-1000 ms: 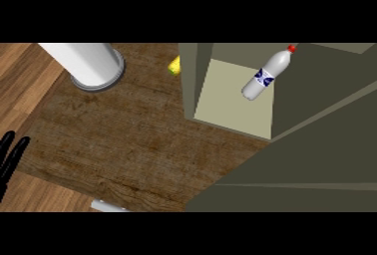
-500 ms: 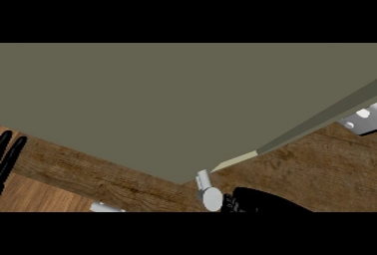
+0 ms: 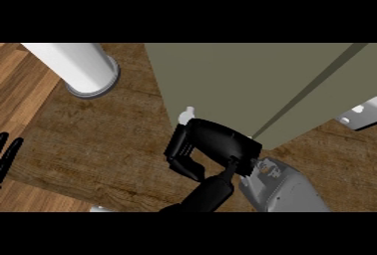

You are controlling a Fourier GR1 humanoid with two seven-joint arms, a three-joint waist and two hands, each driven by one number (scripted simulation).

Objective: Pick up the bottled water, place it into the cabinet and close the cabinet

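The olive-grey cabinet door (image 3: 243, 79) covers the cabinet's front, and a thin seam runs diagonally at its right. The bottled water is hidden. My right hand (image 3: 213, 142) lies against the door's lower edge, just below the small white handle (image 3: 185, 115). Its fingers (image 3: 182, 158) are relaxed and bent a little downward, holding nothing. The grey forearm (image 3: 290, 191) comes in from the lower right. My left hand (image 3: 7, 154) rests open at the left edge, fingers up.
A white cylinder (image 3: 77, 67) stands on the wooden counter (image 3: 103, 144) at the upper left, close to the cabinet. A white and grey fitting (image 3: 361, 115) shows at the right edge.
The cabinet, open a second ago with the bottle standing inside, is now covered by its door. My right hand came into view and followed the door to its lower edge.
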